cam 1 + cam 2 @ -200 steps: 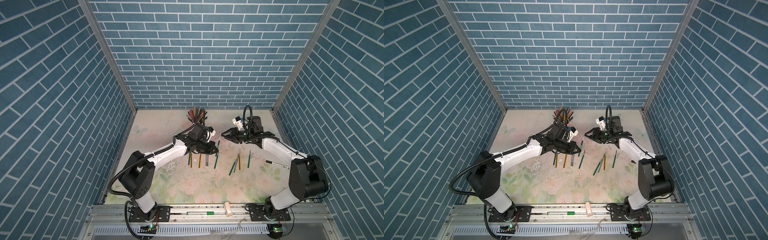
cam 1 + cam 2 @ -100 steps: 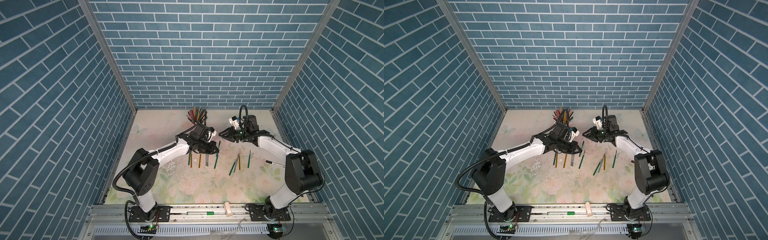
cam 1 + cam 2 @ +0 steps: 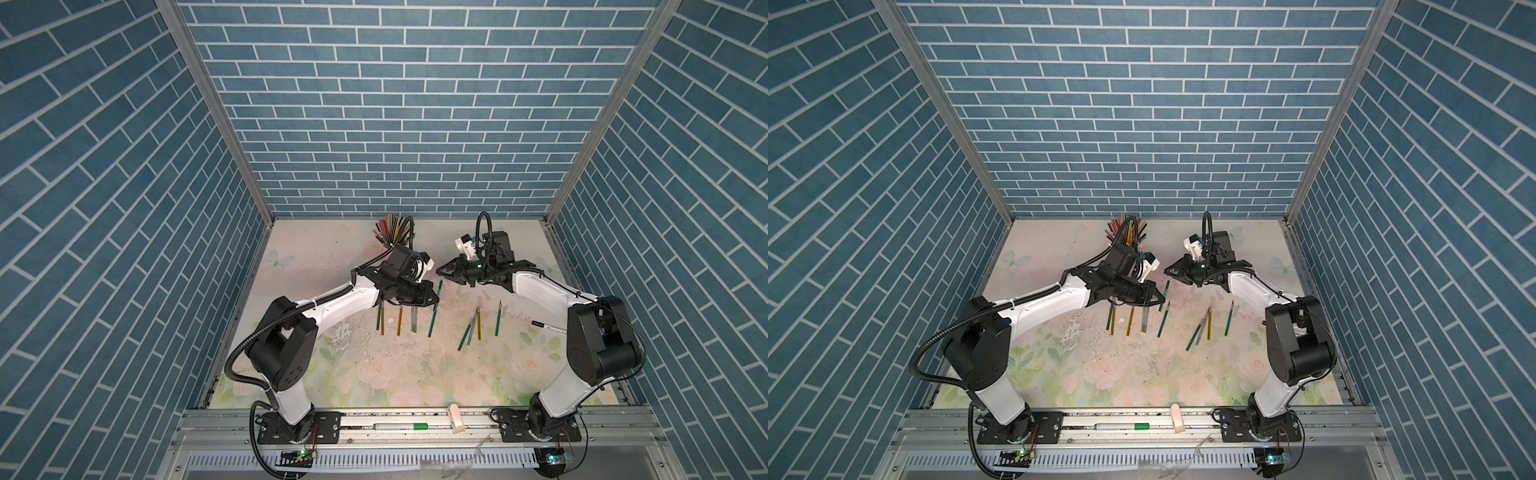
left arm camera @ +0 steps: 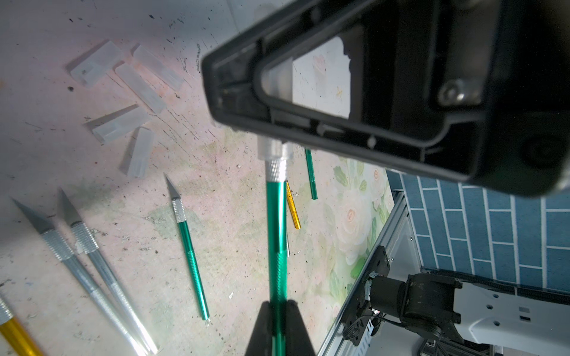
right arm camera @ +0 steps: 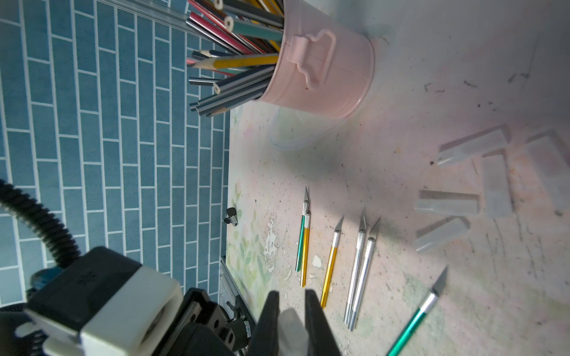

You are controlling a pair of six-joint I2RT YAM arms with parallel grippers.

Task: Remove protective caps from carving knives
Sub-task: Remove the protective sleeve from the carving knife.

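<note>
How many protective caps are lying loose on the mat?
5 loose caps, clustered together on the mat beside the uncapped knives. A sixth cap sits on the held green knife; the right gripper could hide more.

Your left arm (image 3: 332,305) and right arm (image 3: 540,291) stretched inward, tips close together, your left gripper (image 4: 278,308) clamped on a green carving knife (image 4: 277,231), your right gripper (image 5: 291,299) pinched on its protective cap (image 5: 291,329)

Both top views evenly bright and sharp, brick walls (image 3: 395,124) bending outward at the edges, soft shadows on the desk (image 3: 374,374), wrist views dimmer, near black parts blurred, glare on silver carving knives (image 4: 117,292), loose protective caps (image 5: 447,206) in focus.
</note>
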